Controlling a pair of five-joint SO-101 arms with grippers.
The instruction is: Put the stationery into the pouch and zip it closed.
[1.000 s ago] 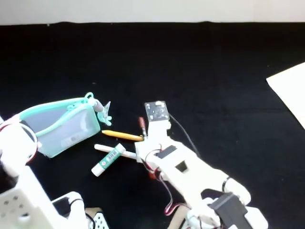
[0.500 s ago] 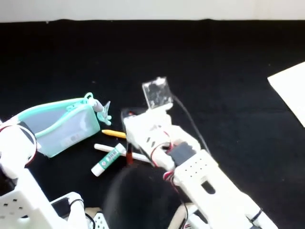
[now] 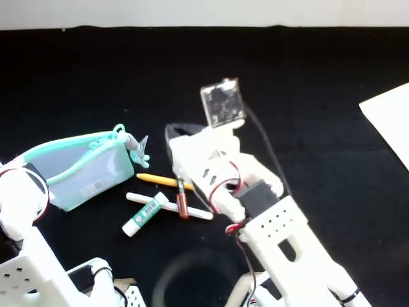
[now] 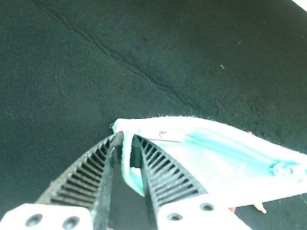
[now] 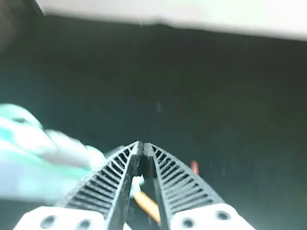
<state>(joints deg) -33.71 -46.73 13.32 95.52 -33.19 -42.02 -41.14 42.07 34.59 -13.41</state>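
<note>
Left hand (image 4: 125, 143) pinching the pouch (image 4: 216, 153), right hand (image 5: 140, 143) closed over the pencil (image 3: 160, 181).
Ribbed black left fingers (image 4: 91, 177) clamp one end of the mint-trimmed, translucent pouch lying on the black surface (image 3: 307, 77); the right hand's tips meet above the yellow pencil, with a glue stick (image 3: 146, 214) and reddish pen (image 3: 182, 204) alongside.

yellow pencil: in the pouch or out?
Out. The yellow pencil lies on the black table beside the mint-green translucent pouch, near the white glue stick.
</note>
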